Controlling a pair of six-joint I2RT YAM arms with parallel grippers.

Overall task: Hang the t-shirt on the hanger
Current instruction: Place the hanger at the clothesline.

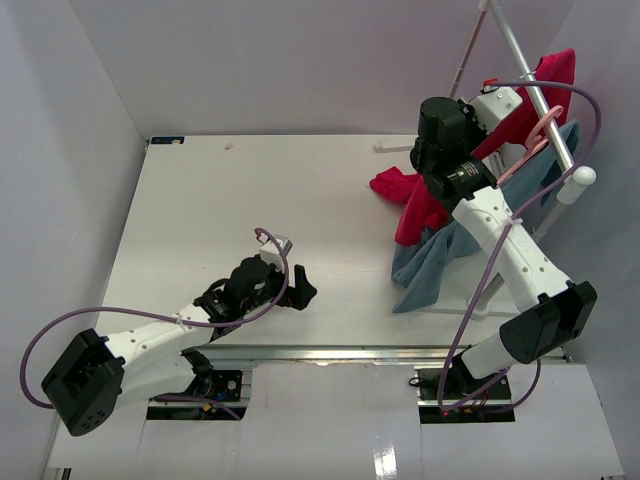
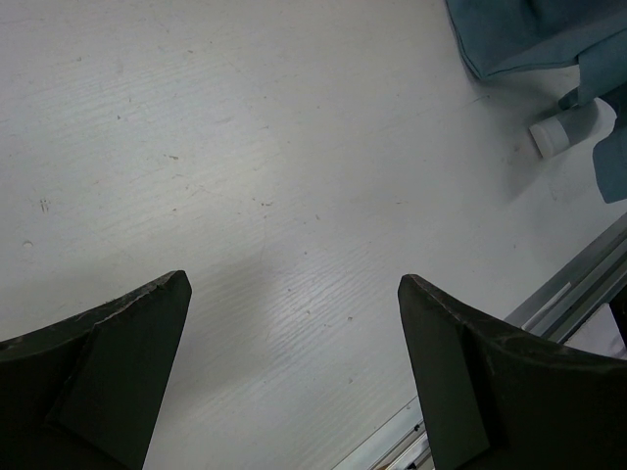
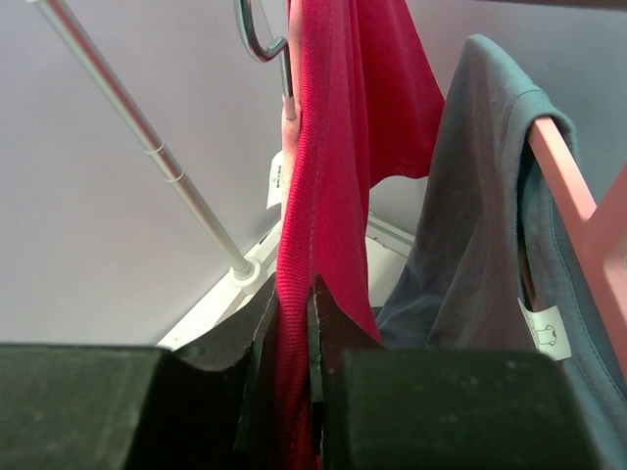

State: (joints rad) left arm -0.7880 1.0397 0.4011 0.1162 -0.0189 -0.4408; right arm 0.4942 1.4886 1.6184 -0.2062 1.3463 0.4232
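**T-shirt** (image 3: 333,147): it hangs at the rack on the far right of the table (image 1: 250,200) as one long red fold. In the right wrist view its long axis runs straight up and away from the fingers. A white label (image 3: 277,183) shows at its left edge. From above, the cloth stretches from beyond the rack pole (image 1: 511,50) down to a bunched end over the table's far right.

**Right gripper** (image 3: 294,294): the jaws are almost together and pinch the lower part of the red fold.

**Hanger** (image 3: 291,108): it lies directly beyond the pinch on the same line. Its pink stem is against the cloth's left edge and its hook (image 3: 257,41) is above. The fabric hides the hanger's shoulders, so I cannot tell whether they sit inside the shirt or the cloth only drapes beside them.

**Key relation:** fingers, fold and hanger share one axis. In my judgement, seating the shirt calls for feeding or tugging along that axis with the right arm.

**Neighbour:** a blue-grey garment (image 3: 470,196) on a second pink hanger (image 3: 568,186) hangs just beside on the right, near enough to snag.

**Left gripper** (image 2: 294,282): the jaws are wide apart and hold nothing. It hovers over bare table, well apart from the rack, so the right arm is clearly the nearer one.
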